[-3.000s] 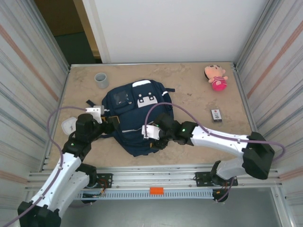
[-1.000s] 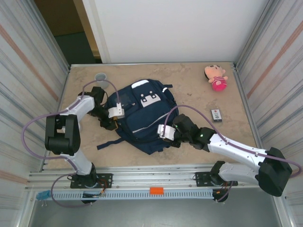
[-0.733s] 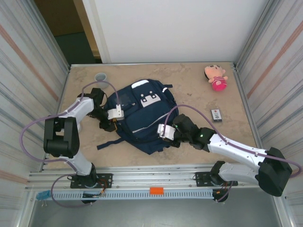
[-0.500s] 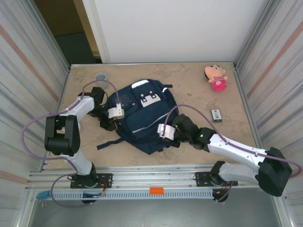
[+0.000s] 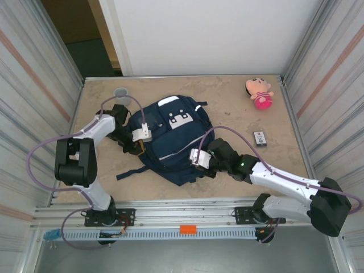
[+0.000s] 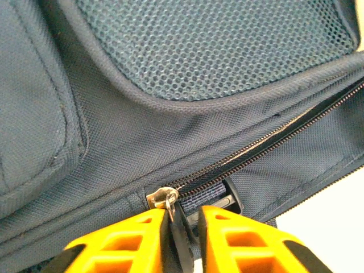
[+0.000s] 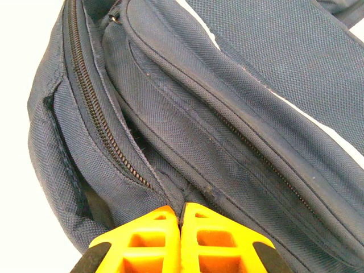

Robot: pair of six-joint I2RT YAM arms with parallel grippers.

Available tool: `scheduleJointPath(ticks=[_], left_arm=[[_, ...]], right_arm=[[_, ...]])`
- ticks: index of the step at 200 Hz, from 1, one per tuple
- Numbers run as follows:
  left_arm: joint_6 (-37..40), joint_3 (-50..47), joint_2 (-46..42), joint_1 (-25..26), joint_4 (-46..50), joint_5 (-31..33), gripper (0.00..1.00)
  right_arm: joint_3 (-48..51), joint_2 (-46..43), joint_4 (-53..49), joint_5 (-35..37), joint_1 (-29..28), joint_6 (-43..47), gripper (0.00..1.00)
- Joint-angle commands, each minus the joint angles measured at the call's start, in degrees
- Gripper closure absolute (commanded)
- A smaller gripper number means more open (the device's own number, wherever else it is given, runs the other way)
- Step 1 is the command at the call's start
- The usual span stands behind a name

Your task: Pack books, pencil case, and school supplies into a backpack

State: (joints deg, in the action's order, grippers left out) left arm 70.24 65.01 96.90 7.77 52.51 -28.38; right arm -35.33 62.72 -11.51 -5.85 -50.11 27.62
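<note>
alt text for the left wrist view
Close-up: the left gripper is closing around the dark zip pull of a navy backpack, beside its silver slider. The zip runs up to the right under a mesh pocket.

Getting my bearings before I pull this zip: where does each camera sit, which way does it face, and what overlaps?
Top external: above and behind the bases, looking down at the table; both arms reach to the backpack.
Left wrist: on the left arm, facing the backpack's side; left gripper is closing around the zip pull.
Right wrist: on the right arm, facing the backpack's near end; right gripper shut on a fabric fold.
Shared: all three show the backpack; both wrist views show its zip lines.
</note>
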Motion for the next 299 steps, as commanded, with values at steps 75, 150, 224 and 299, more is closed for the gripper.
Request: scheduleJointPath(ticks=[75, 150, 224, 299], left_arm=[[-3.8, -1.7, -1.8, 1.5, -1.3, 6.3, 0.77], [-10.3, -3.3, -7.7, 4.9, 1.0, -1.9, 0.95], [-16.7, -6.9, -11.9, 13.8, 0.7, -6.0, 0.95], [-28.8, -14.1, -20.2, 16.9, -9.8, -5.4, 0.99]], right_arm=[[1.0, -4.0, 3.8, 1.0, 0.4, -3.4, 1.0], [2.9, -2.5, 11.2, 3.1, 0.3, -12.1, 1.0], [2.2, 3.2, 18.2, 8.3, -2.8, -17.3, 1.0], [3.2, -1.1, 18.3, 6.1, -1.1, -22.8, 0.9]])
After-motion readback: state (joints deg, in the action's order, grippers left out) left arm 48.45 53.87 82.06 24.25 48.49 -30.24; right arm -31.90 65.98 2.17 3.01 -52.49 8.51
